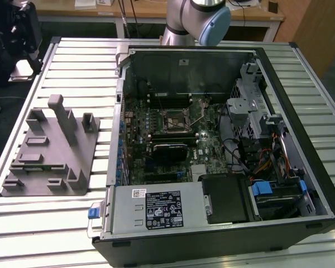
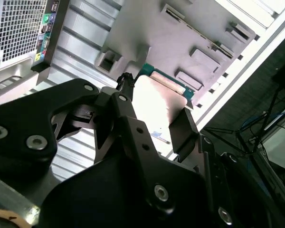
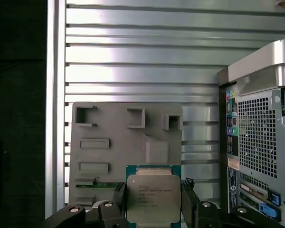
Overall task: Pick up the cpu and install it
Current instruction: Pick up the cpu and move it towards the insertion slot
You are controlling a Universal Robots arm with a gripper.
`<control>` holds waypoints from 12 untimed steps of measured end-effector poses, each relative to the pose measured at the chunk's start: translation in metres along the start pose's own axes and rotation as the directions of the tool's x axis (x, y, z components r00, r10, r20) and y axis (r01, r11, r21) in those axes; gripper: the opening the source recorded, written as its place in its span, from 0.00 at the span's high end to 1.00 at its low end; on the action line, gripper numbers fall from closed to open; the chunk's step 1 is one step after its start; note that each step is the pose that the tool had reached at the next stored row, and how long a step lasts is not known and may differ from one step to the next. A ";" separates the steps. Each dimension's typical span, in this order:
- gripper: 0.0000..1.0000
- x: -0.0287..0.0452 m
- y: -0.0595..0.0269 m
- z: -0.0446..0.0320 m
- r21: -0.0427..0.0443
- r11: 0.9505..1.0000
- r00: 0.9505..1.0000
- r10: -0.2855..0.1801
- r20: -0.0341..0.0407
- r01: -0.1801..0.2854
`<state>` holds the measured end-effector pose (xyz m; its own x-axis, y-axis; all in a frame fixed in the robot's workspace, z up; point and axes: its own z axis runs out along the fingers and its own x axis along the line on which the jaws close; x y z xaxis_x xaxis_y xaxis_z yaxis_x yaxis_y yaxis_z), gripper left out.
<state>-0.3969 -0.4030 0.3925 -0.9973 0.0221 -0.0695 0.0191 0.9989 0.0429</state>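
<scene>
The cpu (image 3: 153, 198), a small square chip with a pale metal top and a green rim, sits between my gripper's (image 3: 153, 194) two black fingers (image 3: 119, 194), which are shut on its opposite edges. In the second wrist view the cpu (image 2: 157, 102) appears as a bright plate with a green edge, held in the gripper (image 2: 154, 108). The chip hangs in the air well above the grey plastic fixture (image 3: 109, 142). In the exterior view the dark metal-framed socket (image 1: 176, 119) lies in the middle of the motherboard (image 1: 167, 139) inside the open computer case, and the arm (image 1: 198, 17) stands behind the case.
The grey fixture (image 1: 50, 151) with upright posts lies on the slatted metal table (image 1: 78, 61) at the exterior view's left. The open computer case (image 1: 301, 111) has tall walls, a drive cage (image 1: 248, 106), cables and a power supply (image 1: 156, 209). Its rear panel (image 3: 256, 137) stands beside the fixture.
</scene>
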 end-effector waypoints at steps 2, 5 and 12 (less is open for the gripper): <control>0.46 -0.0051 0.0002 0.0003 0.000 1.000 1.000 0.000 0.000 0.000; 0.46 -0.0138 0.0005 0.0010 0.000 1.000 1.000 0.000 0.000 0.000; 0.46 -0.0307 0.0010 0.0022 0.000 1.000 1.000 0.000 0.000 0.000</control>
<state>-0.3661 -0.4025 0.3925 -0.9973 0.0221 -0.0695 0.0192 0.9989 0.0429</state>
